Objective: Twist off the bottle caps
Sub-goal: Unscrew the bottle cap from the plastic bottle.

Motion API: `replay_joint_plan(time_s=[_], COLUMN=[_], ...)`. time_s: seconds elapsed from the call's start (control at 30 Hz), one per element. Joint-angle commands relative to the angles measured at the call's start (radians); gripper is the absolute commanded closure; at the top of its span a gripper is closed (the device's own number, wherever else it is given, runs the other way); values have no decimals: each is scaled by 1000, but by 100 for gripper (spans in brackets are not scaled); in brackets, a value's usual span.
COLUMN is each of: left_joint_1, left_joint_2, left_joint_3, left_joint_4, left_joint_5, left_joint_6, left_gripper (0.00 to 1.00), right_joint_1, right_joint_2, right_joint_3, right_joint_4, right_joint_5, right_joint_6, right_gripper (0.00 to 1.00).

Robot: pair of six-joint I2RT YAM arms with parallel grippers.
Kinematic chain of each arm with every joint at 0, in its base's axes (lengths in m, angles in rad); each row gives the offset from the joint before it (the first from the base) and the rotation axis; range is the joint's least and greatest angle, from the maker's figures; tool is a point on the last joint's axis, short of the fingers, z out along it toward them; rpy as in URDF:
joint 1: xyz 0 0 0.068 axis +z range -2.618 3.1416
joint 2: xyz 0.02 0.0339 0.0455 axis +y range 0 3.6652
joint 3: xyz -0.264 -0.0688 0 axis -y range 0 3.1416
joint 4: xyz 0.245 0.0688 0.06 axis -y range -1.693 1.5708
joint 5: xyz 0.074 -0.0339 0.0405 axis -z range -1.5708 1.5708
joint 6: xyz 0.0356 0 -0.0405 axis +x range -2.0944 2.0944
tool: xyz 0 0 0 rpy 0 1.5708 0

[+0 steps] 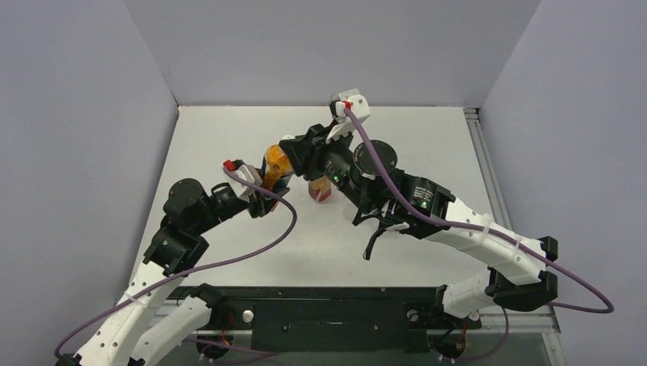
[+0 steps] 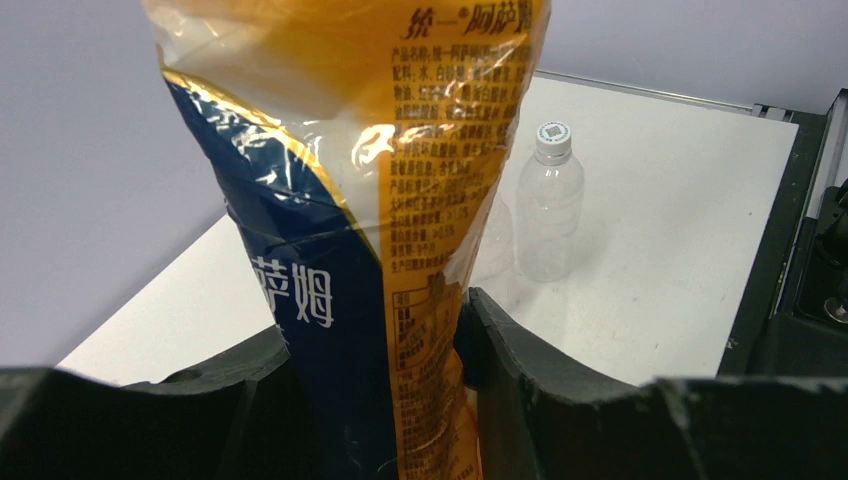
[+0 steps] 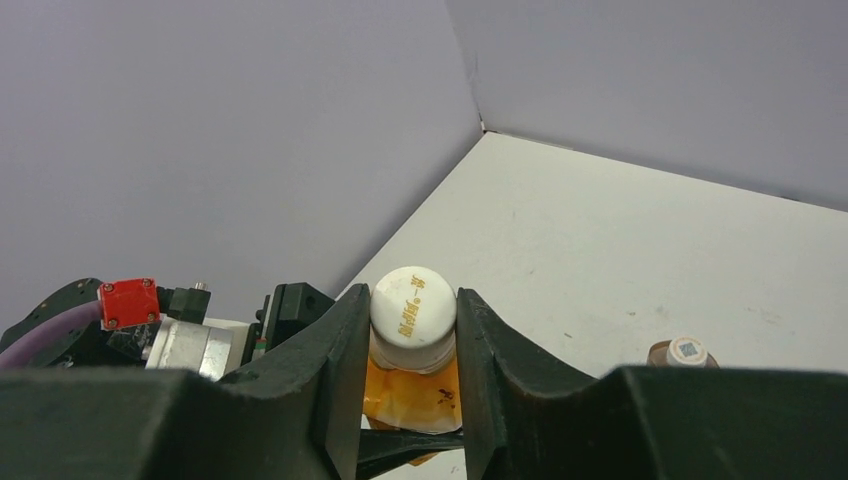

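Seemingly no cap is off yet. Over the table, the left gripper pinches the orange bottle by its labelled body. The right gripper is pressed shut on that bottle's white cap, which sits fully on the neck. Two clear bottles stand apart on the table, one visibly with its screw cap on, and the reddish-brown bottle near the arms looks capped too. I judge all four unscrewings remain, the first just starting

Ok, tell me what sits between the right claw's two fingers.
The white cap of the orange bottle, clamped by the right claw; the right wrist view shows it.
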Motion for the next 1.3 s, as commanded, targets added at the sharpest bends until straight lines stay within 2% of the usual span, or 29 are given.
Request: replay_joint_plan(time_s=[0.0, 0.1, 0.23, 0.33, 0.43, 0.53, 0.7, 0.9, 0.97, 1.0, 1.07, 1.17, 1.27], left_joint_1=[-6, -6, -6, -4, -5, -6, -6, -16, -15, -15, -16, -16, -16], left_joint_2=[-10, -6, 5, 16, 40, 56, 97, 102, 101, 99, 98, 90, 59], left_joint_3=[10, 19, 55, 87, 114, 111, 137, 154, 151, 148, 145, 141, 102], left_joint_4=[49, 41, 17, -12, -13, 33, 44, 36, 38, 38, 20, -40, -69], left_joint_5=[0, 28, 95, 278, 487, 603, 782, 787, 759, 747, 671, 564, 391], left_joint_6=[-26, -31, -37, -69, -155, -300, -412, -446, -436, -425, -386, -254, -152], left_gripper=[100, 100, 100, 100, 100, 100, 100, 100, 100, 100, 100, 100, 100], right_joint_1=[-5, -13, -60, -102, -131, -135, -134, -125, -120, -114, -106, -98, -89], right_joint_2=[-12, -30, -89, -144, -197, -230, -286, -310, -298, -288, -273, -271, -279], right_joint_3=[14, 2, -42, -107, -150, -196, -257, -274, -256, -247, -218, -192, -192], right_joint_4=[38, 42, 64, 104, 128, 143, 172, 162, 132, 119, 65, 51, 76], right_joint_5=[-28, -51, -211, -410, -526, -640, -805, -805, -756, -729, -643, -467, -283], right_joint_6=[13, -1, -55, -69, -70, -75, -86, -110, -119, -127, -138, -131, -106], right_gripper=[87, 98, 100, 100, 100, 100, 100, 99, 84, 67, 50, 39, 28])
